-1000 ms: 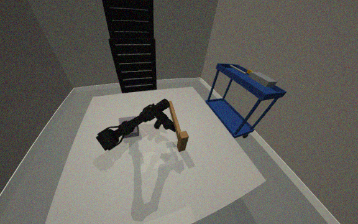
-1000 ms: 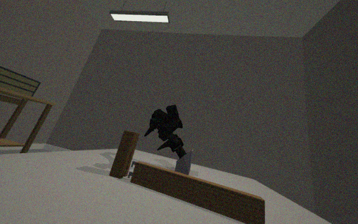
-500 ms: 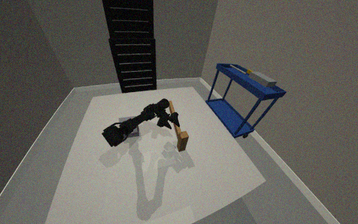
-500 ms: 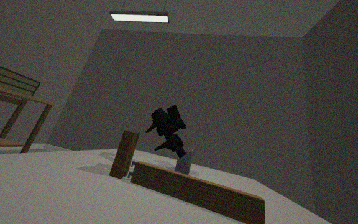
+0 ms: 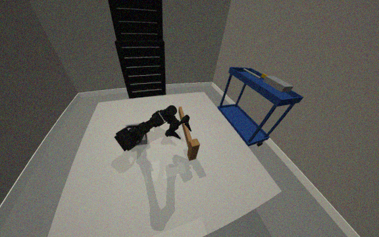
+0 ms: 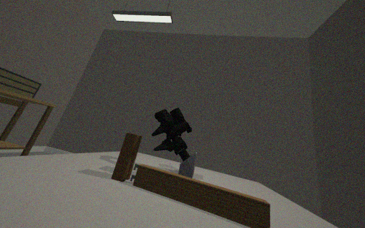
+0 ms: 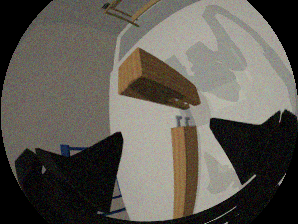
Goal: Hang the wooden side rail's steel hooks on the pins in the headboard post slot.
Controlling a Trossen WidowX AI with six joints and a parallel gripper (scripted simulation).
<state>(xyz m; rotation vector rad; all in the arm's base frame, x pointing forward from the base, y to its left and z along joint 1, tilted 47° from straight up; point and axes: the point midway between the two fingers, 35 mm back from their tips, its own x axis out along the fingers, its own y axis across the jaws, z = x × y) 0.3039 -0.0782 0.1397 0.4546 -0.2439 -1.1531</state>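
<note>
The headboard post (image 5: 193, 152) (image 6: 127, 157) (image 7: 162, 75) stands upright on the table (image 5: 94, 197). The wooden side rail (image 5: 188, 135) (image 6: 201, 197) (image 7: 184, 172) lies along the table on its long narrow edge, one end facing the post. Two steel hooks (image 7: 178, 121) (image 6: 135, 166) stick out of that end, with a small gap between them and the post. Part of the slot shows at the post's lower face in the wrist view; the pins are not clear. My gripper (image 5: 185, 133) (image 6: 153, 142) (image 7: 168, 129) is open and empty, above the rail near its hook end, fingers on either side in the wrist view.
A blue cart (image 5: 252, 80) stands beyond the table's right side, and a black shelf rack (image 5: 143, 62) stands behind it. A wooden workbench (image 6: 37, 128) with a case on it is at the left in the exterior view.
</note>
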